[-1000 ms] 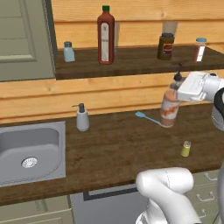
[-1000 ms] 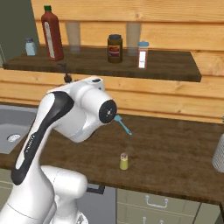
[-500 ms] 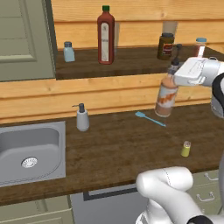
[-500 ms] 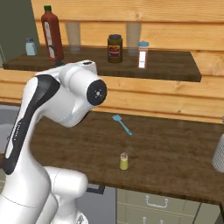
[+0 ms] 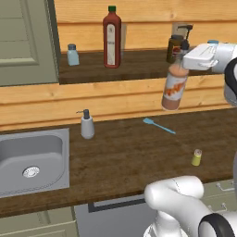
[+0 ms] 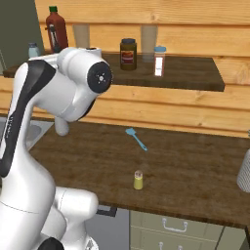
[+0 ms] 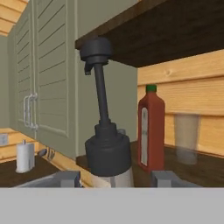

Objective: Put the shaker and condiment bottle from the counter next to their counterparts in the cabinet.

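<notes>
My gripper (image 5: 184, 61) is shut on the neck of the condiment bottle (image 5: 174, 89), a peach-orange bottle hanging slightly tilted in the air at the front edge of the cabinet shelf (image 5: 139, 68). In the hand view its dark cap and thin nozzle (image 7: 104, 144) stand between my fingertips (image 7: 66, 178). On the shelf stand the tall dark red bottle (image 5: 111, 37) (image 7: 151, 127) and the pale blue shaker (image 5: 72, 54). The tiny yellow-green shaker (image 5: 196, 157) (image 6: 138, 180) stands on the counter near its front edge.
A grey soap pump (image 5: 86, 125) stands by the sink (image 5: 14, 157). A blue utensil (image 5: 159, 125) lies on the counter. A dark jar (image 6: 128, 53) and a white shaker (image 6: 159, 61) stand on the shelf's right part. The grey-green cabinet door (image 5: 25, 41) hangs at the left.
The gripper has lifted the condiment bottle up and slightly left, from above the counter to the level of the shelf's edge. Everything else stays put.
</notes>
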